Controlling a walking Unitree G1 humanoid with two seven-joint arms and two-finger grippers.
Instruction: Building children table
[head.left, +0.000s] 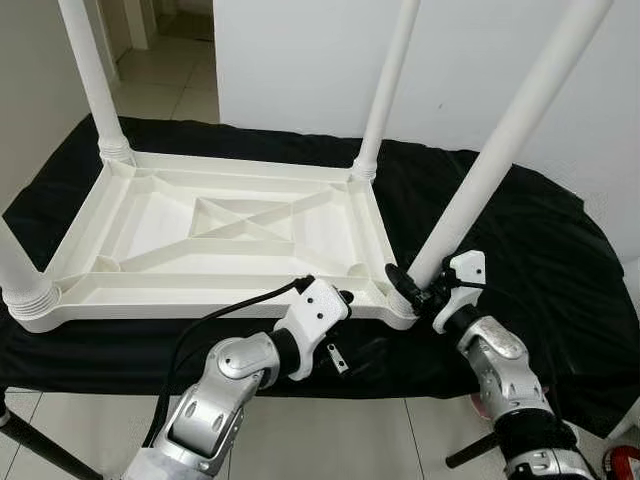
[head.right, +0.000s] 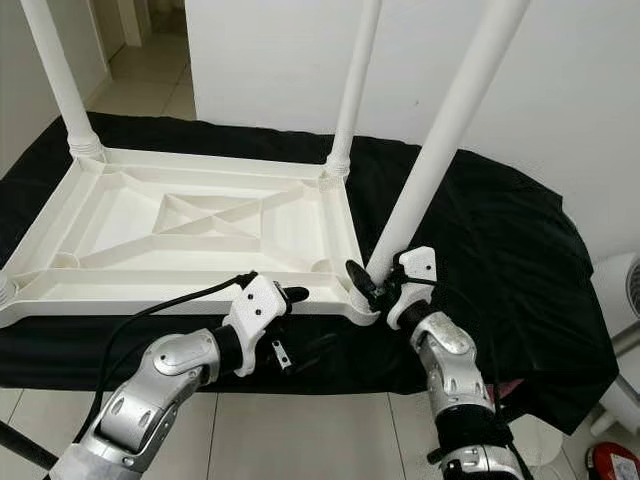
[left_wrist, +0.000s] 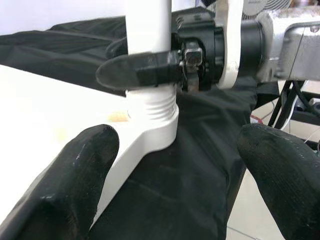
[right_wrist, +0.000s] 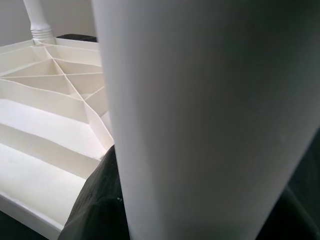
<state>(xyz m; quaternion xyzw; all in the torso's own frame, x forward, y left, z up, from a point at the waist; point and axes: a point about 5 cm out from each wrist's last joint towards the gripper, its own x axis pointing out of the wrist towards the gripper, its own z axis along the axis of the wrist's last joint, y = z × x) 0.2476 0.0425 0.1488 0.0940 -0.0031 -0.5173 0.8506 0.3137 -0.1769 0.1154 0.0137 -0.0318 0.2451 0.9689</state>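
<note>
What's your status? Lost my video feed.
Right gripper shut on near-right leg at its socket. Left gripper open beside table corner. Nothing in the way.

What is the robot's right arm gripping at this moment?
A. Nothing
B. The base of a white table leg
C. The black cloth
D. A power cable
B: the right gripper has its jaws closed around the near-right table leg, just above its threaded socket on the upturned tabletop.

Silver arms, black-fingered white claws
</note>
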